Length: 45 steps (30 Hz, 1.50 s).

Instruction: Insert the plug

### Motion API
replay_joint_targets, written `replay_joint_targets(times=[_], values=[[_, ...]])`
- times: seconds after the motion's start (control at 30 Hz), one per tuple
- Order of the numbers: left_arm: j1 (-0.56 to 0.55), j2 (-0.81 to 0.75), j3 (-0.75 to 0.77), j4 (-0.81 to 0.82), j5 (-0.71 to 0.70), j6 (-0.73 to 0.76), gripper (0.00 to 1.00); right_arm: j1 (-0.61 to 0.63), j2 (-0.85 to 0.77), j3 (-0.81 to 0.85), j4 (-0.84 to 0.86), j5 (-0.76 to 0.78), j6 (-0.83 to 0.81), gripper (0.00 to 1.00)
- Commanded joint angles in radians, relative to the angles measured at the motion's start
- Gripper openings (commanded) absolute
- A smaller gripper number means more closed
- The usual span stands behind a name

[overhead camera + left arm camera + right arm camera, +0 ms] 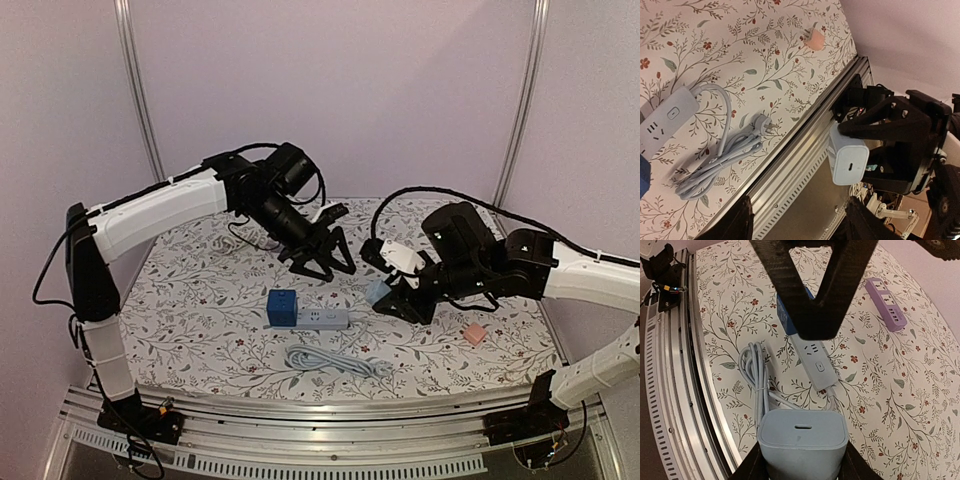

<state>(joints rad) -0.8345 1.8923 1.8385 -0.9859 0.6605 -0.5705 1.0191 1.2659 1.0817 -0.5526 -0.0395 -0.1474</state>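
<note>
My right gripper (388, 296) is shut on a pale blue-grey plug adapter (378, 291), held above the table just right of the white power strip (327, 318). In the right wrist view the adapter (802, 440) sits between my fingers (752, 466), its USB slot facing the camera, with the strip (813, 359) beyond it. A blue cube plug (282, 307) sits in the strip's left end. My left gripper (322, 267) is open and empty, hovering behind the strip. In the left wrist view it (800, 222) faces the held adapter (850, 162).
The strip's coiled grey cable (335, 361) lies in front of it. A pink plug (474, 334) lies at the right. A purple power strip (885, 304) lies at the back. The metal rail (330, 415) runs along the table's near edge.
</note>
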Motion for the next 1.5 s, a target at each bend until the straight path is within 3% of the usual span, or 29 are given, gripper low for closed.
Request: replay_joint_targets(times=[0.0,0.73,1.47], values=[[-0.035,0.032,0.037,-0.014,0.018,-0.016,0.63,0.026,0.023,0.036,0.012,0.034,-0.012,0.03],[-0.079,0.057,0.027,-0.004,0.044,-0.018,0.58,0.085,0.121,0.113,0.008,0.135,0.031,0.01],[-0.078,0.026,-0.038,0.026,0.022,-0.001,0.52,0.115,0.152,0.119,0.125,0.217,0.143,0.00]])
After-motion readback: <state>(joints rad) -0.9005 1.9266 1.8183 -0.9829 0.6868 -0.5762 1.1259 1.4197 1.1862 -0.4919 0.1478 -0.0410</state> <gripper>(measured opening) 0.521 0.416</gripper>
